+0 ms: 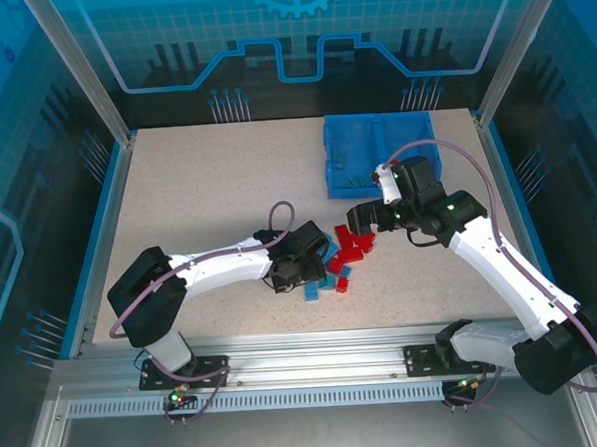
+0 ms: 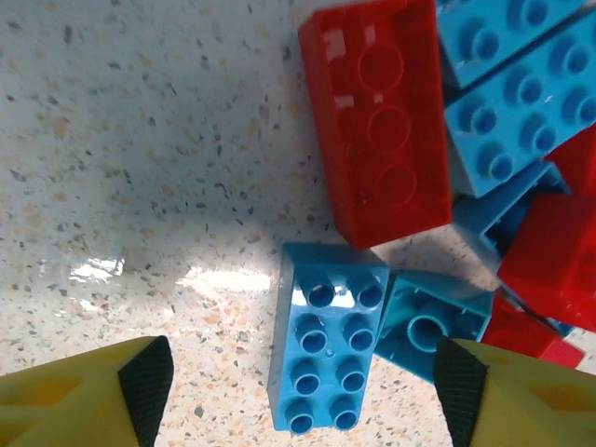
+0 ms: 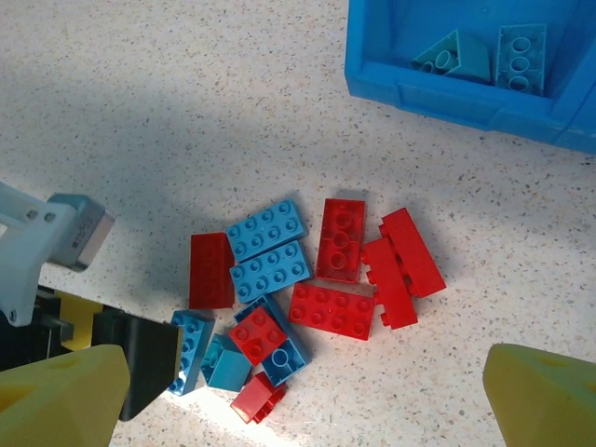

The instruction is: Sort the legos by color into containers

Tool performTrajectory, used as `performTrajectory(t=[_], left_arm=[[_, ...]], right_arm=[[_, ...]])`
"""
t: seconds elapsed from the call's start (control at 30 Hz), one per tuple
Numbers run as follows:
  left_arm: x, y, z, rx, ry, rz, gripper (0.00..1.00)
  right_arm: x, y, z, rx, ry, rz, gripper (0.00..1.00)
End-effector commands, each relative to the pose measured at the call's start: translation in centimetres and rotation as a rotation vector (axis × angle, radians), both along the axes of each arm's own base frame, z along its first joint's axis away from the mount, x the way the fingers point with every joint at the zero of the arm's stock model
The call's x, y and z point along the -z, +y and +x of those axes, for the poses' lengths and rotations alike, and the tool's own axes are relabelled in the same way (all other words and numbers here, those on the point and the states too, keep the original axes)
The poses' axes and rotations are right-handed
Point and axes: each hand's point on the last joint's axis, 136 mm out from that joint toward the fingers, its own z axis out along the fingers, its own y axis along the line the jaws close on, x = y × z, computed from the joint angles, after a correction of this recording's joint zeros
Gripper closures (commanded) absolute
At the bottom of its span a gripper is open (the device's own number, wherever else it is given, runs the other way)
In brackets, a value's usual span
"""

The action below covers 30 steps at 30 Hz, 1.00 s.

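Red and light blue legos (image 1: 345, 256) lie in a loose pile on the table between the two arms. My left gripper (image 2: 305, 382) is low over the pile's near-left end. Its jaws stand open either side of a light blue eight-stud brick (image 2: 326, 349), with gaps on both sides. A small upturned blue brick (image 2: 433, 326) lies against the right finger. My right gripper (image 3: 305, 400) hangs open above the pile (image 3: 317, 279), holding nothing. The blue bin (image 1: 331, 152) stands at the back right. One compartment holds two blue bricks (image 3: 521, 56).
The left arm's finger (image 3: 140, 363) reaches into the pile's left end in the right wrist view. An upside-down red brick (image 2: 382, 121) lies just beyond the blue one. Bare speckled table (image 1: 207, 188) spreads to the left. Frame posts and side walls border the table.
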Motion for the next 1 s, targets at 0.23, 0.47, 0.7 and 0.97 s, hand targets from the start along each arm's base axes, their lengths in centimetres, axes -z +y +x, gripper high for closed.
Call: performTrajectory(t=[0.23,0.47,0.7,0.97], left_arm=[[2.6,-0.7,-1.2,0.106,0.078,0.039,0.34],[4.0,2.1,-2.4,0.119,0.106,0.141,0.36],[4.8,5.3,-3.9,0.115,0.130,0.234,0.44],[2.1,5.0,-3.1,0.115,0.056,0.196,0.68]], right_arm=[[0.3,-0.2,0.0,0.018,0.017,-0.014,0.00],[0.5,-0.1,0.0,0.013,0.030,-0.009,0.00],[0.5,0.1,-0.1,0.013,0.034,0.001,0.00],[0.9,3.2,-2.4,-0.155,0.100,0.115,0.01]])
